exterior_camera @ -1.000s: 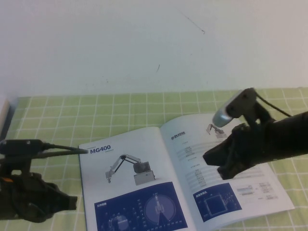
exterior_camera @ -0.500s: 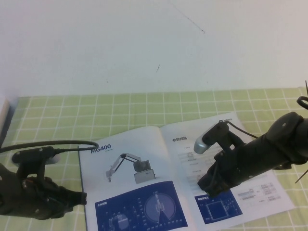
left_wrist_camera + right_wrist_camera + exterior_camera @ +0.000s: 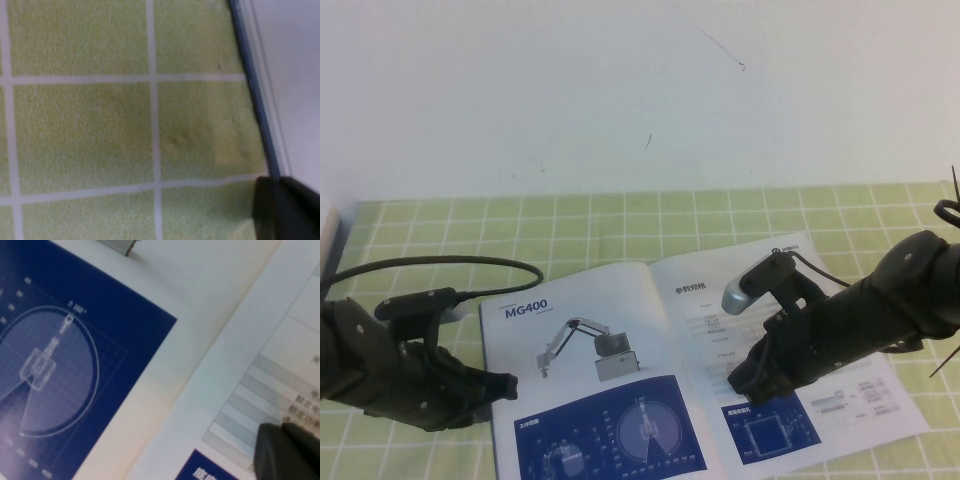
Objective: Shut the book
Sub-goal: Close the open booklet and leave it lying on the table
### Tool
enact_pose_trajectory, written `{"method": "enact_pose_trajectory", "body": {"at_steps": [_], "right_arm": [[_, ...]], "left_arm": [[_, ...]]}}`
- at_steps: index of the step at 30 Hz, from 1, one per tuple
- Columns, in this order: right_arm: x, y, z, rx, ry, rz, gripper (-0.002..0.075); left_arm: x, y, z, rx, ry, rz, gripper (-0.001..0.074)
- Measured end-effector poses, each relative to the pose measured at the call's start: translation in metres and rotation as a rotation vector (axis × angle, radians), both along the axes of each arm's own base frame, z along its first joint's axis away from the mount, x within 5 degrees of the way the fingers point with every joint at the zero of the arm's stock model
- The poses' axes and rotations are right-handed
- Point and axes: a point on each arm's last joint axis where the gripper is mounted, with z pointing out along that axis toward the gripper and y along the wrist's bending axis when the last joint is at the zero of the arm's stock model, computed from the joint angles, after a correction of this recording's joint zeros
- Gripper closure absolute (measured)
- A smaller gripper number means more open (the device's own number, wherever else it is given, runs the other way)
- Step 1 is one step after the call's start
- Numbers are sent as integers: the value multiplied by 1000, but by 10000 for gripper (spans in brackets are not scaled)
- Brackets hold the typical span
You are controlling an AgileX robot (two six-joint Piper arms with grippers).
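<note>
High view: bright, even, diffuse light. The plain white wall point(image 3: 620, 90) is nearly washed out, with no hard glare. Picture soft and slightly grainy throughout. The black left gripper point(image 3: 505, 384), at the left edge of the open white-paged booklet point(image 3: 640, 300), and the black right gripper point(image 3: 740, 385), over its right page, read as near-featureless dark masses — faint soft shadow beneath the right one. Left wrist view: green checked cloth point(image 3: 100, 125) dull, slightly out of focus. Right wrist view: close-up page blurred — small print unreadable.
</note>
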Motion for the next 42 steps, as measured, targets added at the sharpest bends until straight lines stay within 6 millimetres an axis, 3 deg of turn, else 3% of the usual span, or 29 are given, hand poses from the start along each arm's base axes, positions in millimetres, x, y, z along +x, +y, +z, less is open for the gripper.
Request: {"method": "enact_pose_trajectory", "body": {"at_steps": [11, 23, 42], "right_arm": [[0, 0, 0, 1, 4, -6, 729], [0, 0, 0, 1, 5, -5, 729], [0, 0, -1, 4, 13, -15, 729]], "left_arm": [[6, -3, -19, -5, 77, 9, 739], [3, 1, -4, 57, 60, -39, 738], [5, 2, 3, 100, 104, -42, 738]]}}
